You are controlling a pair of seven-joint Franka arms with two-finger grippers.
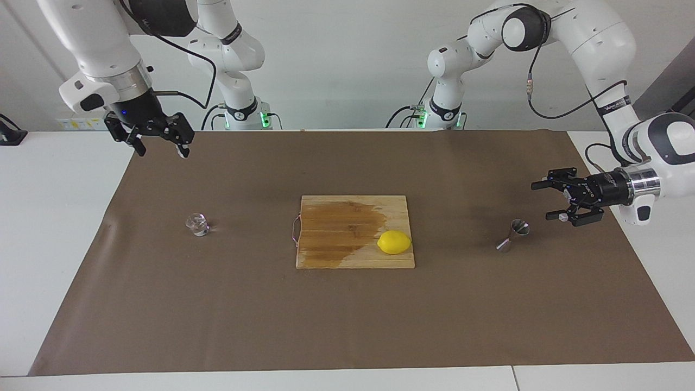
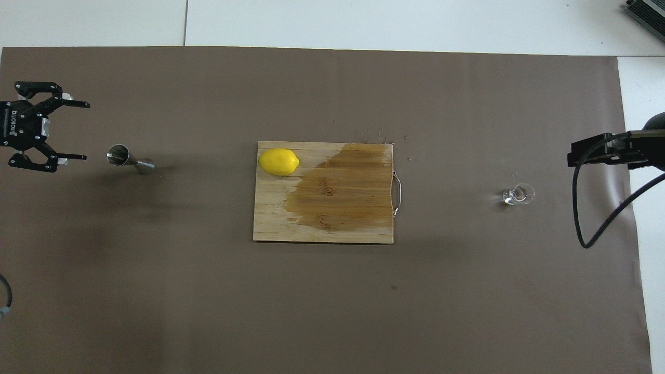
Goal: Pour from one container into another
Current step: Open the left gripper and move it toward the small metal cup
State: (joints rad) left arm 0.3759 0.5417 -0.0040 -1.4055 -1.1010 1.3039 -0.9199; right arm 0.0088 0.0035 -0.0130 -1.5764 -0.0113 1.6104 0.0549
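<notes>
A rectangular wooden cutting board (image 1: 353,255) lies flat in the middle of a large brown paper sheet (image 1: 347,320) that covers most of a white table (image 1: 49,217). A broad dark wet stain (image 1: 342,225) spreads over much of the board, reaching the edge that carries a thin metal wire handle (image 1: 296,231). A yellow lemon (image 1: 394,242) rests on the board's dry part, at the corner away from that handle. A few dark crumbs (image 2: 376,137) speckle the paper just beside the board's edge.
</notes>
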